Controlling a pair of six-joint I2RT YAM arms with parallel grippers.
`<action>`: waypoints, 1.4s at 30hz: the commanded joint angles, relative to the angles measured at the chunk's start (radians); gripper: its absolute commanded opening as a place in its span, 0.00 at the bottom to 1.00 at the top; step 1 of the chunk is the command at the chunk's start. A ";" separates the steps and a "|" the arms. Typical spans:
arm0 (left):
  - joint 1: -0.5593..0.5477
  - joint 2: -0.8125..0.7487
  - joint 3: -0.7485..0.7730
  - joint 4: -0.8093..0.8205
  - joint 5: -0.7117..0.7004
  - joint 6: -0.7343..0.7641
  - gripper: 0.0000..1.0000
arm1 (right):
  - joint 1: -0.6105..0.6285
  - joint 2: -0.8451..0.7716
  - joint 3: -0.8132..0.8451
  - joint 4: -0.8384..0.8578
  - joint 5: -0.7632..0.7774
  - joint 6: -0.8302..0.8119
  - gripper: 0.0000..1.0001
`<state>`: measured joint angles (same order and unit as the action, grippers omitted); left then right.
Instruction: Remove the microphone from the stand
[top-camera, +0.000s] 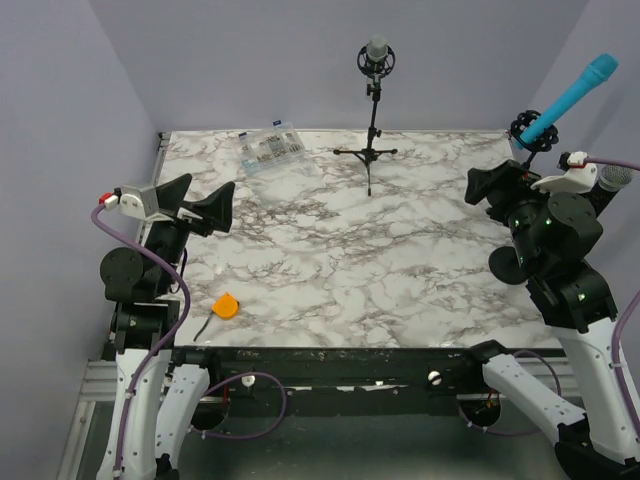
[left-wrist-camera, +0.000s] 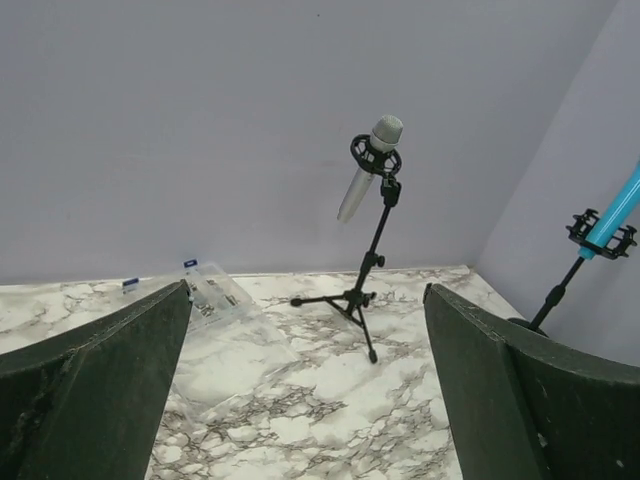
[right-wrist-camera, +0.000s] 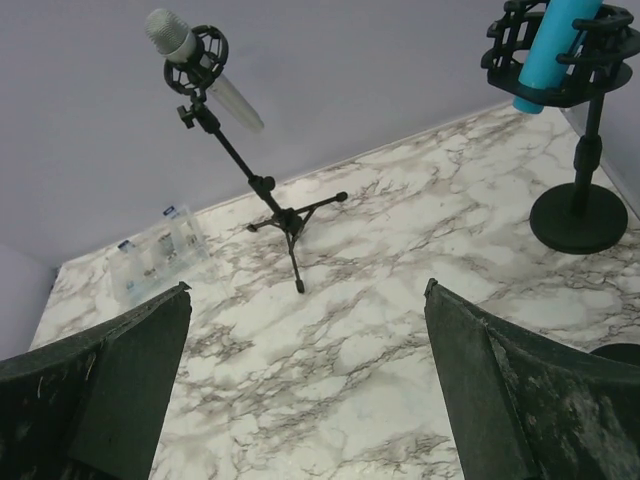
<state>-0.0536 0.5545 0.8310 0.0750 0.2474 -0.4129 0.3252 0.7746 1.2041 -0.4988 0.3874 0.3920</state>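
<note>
A silver microphone (top-camera: 377, 52) sits tilted in a black shock mount on a black tripod stand (top-camera: 371, 150) at the back centre of the marble table. The left wrist view shows this microphone (left-wrist-camera: 369, 168) and its stand (left-wrist-camera: 368, 280) far ahead. In the right wrist view the microphone (right-wrist-camera: 184, 48) and stand (right-wrist-camera: 266, 188) are at upper left. A blue microphone (top-camera: 570, 98) rests in a second mount at far right. My left gripper (top-camera: 200, 205) hovers open at the table's left. My right gripper (top-camera: 492, 188) hovers open at the right, beside the blue microphone. Both hold nothing.
A clear plastic parts box (top-camera: 268, 148) lies at the back left of the table. A small orange object (top-camera: 226, 305) sits near the front left edge. The blue microphone's stand has a round black base (right-wrist-camera: 580, 222). Purple walls close in the back and sides.
</note>
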 joint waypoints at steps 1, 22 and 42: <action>0.001 0.011 0.023 0.028 0.041 -0.020 0.98 | -0.006 -0.004 -0.014 0.000 -0.054 0.003 1.00; 0.000 0.146 -0.005 0.140 0.138 -0.140 0.99 | -0.006 0.133 -0.119 0.127 -0.417 0.169 1.00; -0.069 0.354 0.203 0.074 0.234 0.046 0.99 | -0.005 0.562 0.056 0.469 -0.328 -0.048 1.00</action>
<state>-0.1200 0.9150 1.0710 0.1566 0.3748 -0.4572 0.3252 1.2549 1.1351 -0.1745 0.0265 0.4145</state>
